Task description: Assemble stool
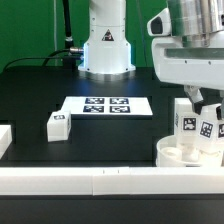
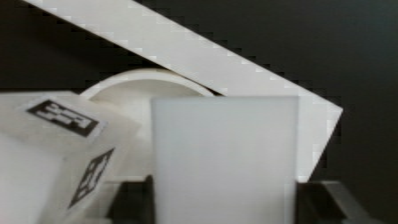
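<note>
The round white seat [image 1: 178, 153] lies at the exterior view's right front, against the front rail. Two white legs stand upright on it: one [image 1: 185, 121] free, the other [image 1: 211, 128] under my gripper [image 1: 206, 106]. In the wrist view my gripper [image 2: 228, 206] is shut on a plain white leg [image 2: 224, 140], with a dark finger [image 2: 132, 200] on each side. The tagged leg [image 2: 63, 150] stands close beside it. The seat's curved edge [image 2: 143, 85] shows behind them. A third leg [image 1: 57, 125] lies loose on the table at the left.
The marker board [image 1: 106, 105] lies in the middle of the table. A long white rail [image 1: 90, 181] runs along the front edge and shows diagonally in the wrist view [image 2: 196, 50]. A white rail end [image 1: 4, 140] sits at the far left. The robot base [image 1: 105, 45] stands behind.
</note>
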### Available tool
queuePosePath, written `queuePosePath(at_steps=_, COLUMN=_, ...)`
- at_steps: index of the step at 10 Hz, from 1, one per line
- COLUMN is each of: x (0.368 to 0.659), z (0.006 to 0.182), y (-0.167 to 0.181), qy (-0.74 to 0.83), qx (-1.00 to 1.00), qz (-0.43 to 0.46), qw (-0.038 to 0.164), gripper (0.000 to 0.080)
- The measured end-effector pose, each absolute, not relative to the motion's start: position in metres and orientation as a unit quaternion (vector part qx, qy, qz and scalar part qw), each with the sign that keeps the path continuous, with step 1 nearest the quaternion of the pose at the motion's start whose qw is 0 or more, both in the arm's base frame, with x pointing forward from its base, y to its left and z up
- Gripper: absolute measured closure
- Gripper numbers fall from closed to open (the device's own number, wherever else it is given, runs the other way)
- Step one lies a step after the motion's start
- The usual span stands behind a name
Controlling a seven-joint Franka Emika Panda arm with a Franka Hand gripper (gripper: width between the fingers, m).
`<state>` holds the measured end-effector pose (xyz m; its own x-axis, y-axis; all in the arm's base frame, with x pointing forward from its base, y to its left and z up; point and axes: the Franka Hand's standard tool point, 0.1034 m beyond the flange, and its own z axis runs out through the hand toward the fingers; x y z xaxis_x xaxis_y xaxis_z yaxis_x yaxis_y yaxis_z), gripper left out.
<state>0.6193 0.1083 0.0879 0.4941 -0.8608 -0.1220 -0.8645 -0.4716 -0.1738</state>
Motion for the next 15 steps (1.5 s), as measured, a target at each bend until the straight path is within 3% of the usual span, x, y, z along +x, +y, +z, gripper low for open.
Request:
queuePosePath(at_steps=1, x=0.617, z=0.092, y=0.105, qy=0.480, qx=-0.871, qz=0.015, qw=0.104, gripper=0.0272)
queuePosePath(at_steps=2, x=0.617, z=0.098, y=0.106, qy=0.449, qx=-0.887, qz=0.024, qw=0.102, gripper=0.0175)
queuePosePath(at_steps=4, x=0.621, z=0.106, y=0.108, qy=0.423, qx=-0.900, qz=0.022, qw=0.105, gripper=0.0157)
queuePosePath(at_steps=7, x=0.620, z=0.104, y=0.108, qy=0.317, qx=-0.943, qz=0.011, qw=0.105, gripper=0.0150)
queuePosePath(at_steps=10, x=0.617, z=0.110, y=0.111, qy=0.119, qx=-0.990, qz=0.023, qw=0.071, gripper=0.0150)
queuePosePath(at_steps=15, x=0.619, z=0.108, y=0.108, qy=-0.074, qx=-0.995, qz=0.005, qw=0.070, gripper=0.0150)
